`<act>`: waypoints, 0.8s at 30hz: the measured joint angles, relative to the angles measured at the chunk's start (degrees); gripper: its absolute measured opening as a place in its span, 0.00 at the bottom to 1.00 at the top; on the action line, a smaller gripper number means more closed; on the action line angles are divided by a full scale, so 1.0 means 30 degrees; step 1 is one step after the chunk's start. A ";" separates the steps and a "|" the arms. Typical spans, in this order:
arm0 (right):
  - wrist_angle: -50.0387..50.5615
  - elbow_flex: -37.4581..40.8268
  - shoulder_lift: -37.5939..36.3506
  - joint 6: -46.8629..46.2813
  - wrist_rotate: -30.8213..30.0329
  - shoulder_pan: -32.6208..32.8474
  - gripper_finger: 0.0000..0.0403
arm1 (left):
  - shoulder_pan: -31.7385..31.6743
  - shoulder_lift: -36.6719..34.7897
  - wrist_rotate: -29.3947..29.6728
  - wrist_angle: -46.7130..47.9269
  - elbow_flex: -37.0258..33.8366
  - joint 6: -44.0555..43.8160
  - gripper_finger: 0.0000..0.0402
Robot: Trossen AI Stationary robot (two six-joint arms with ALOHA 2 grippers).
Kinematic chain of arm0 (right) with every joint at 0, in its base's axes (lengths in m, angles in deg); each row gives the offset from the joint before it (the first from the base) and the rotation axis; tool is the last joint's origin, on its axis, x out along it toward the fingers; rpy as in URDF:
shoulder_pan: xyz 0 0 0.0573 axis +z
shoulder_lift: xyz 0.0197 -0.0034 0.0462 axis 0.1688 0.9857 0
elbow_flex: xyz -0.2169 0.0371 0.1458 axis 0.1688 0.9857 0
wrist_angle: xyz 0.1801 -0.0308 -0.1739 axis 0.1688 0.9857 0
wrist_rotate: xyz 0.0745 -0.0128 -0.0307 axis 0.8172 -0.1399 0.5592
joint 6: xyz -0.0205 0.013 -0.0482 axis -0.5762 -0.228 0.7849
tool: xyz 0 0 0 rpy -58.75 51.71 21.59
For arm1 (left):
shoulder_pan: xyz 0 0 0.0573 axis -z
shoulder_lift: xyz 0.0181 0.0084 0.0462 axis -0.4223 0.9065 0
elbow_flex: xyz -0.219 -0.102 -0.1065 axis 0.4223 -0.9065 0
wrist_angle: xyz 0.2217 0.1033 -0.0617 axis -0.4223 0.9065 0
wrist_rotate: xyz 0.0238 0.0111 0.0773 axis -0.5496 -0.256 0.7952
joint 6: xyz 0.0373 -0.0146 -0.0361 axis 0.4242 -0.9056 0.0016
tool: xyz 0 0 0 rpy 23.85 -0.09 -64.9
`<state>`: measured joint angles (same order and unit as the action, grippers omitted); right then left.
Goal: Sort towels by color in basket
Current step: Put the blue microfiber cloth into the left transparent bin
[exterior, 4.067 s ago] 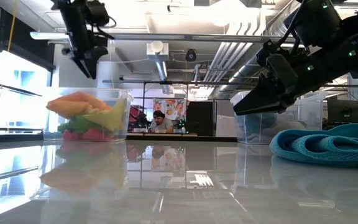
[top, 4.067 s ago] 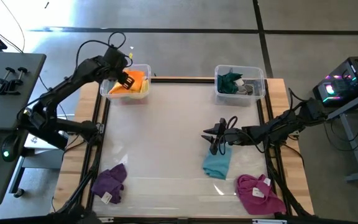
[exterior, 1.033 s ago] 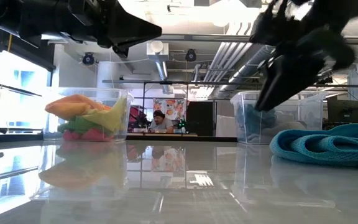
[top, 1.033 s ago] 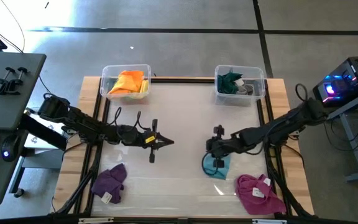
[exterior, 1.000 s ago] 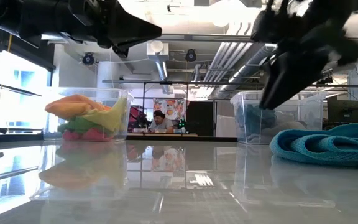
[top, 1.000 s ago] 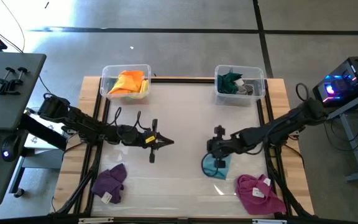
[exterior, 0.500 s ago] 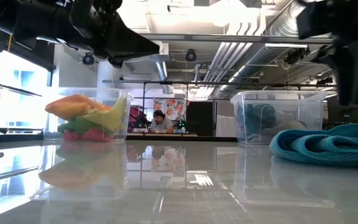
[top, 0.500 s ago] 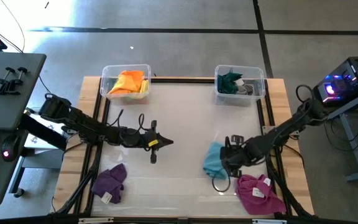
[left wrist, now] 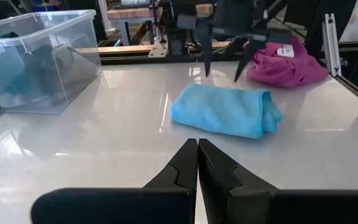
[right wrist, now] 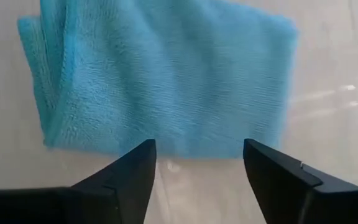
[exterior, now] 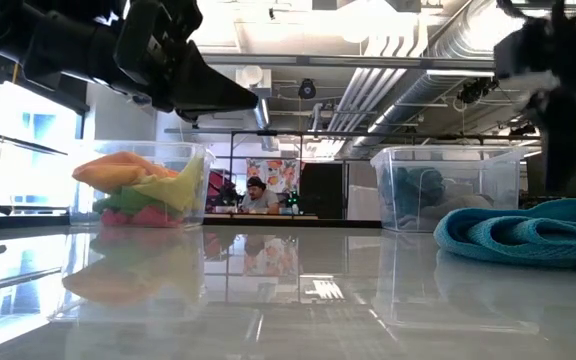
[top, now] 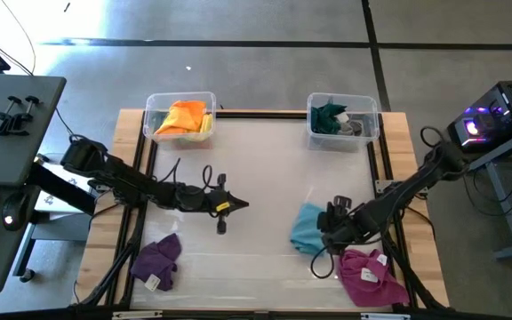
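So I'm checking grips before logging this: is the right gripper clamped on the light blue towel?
No, in the right wrist view the right gripper is open above the light blue towel, its fingers apart and holding nothing.

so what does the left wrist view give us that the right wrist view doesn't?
Only the left wrist view: the clear bin holding dark teal cloth, the magenta towel, the right end effector open above the table just beyond the light blue towel, and the left end effector shut. Only the right wrist view: the towel's pile close up, framed by the right arm's spread fingers. Both: that towel, lying ungripped on the white table.
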<state>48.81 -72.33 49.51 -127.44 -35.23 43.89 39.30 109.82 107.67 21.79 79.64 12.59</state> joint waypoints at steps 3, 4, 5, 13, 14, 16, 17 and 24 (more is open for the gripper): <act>-0.4154 0.2168 0.0002 0.0042 0.0021 0.0187 0.60 | -0.0036 0.0243 -0.0007 -0.0008 0.0000 0.0614 0.00; -0.5916 0.2896 0.0002 0.0035 0.0022 0.0182 0.60 | -0.0037 0.0303 -0.0004 -0.0111 0.0000 0.0939 0.00; -0.7632 0.3620 0.0002 -0.0031 -0.0038 0.0172 0.60 | -0.0065 0.0341 -0.0007 -0.0129 0.0000 0.1178 0.00; -1.4615 0.7359 0.0038 -0.0298 -0.3383 -0.0719 0.50 | -0.0067 0.0806 0.0291 -0.1097 0.0008 0.2924 0.09; -1.5326 0.7653 0.0052 -0.0038 -0.3753 -0.0883 0.48 | -0.0114 0.0887 0.0447 -0.1347 0.0076 0.3026 0.10; -1.6520 0.8089 0.0079 0.0692 -0.4309 -0.1250 0.42 | -0.0237 0.0953 0.0582 -0.1433 0.0390 0.3473 0.15; -1.6973 0.8209 0.0086 0.0943 -0.4535 -0.1475 0.39 | -0.0302 0.0960 0.0583 -0.1383 0.0501 0.3813 0.17; -1.7774 0.8297 0.0111 0.2206 -0.7176 -0.3167 0.19 | -0.0415 0.1047 -0.1991 -0.1591 0.1719 0.6175 0.36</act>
<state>-4.51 -47.43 49.84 -120.82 -56.76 34.39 38.06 112.96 101.70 17.02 84.80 31.12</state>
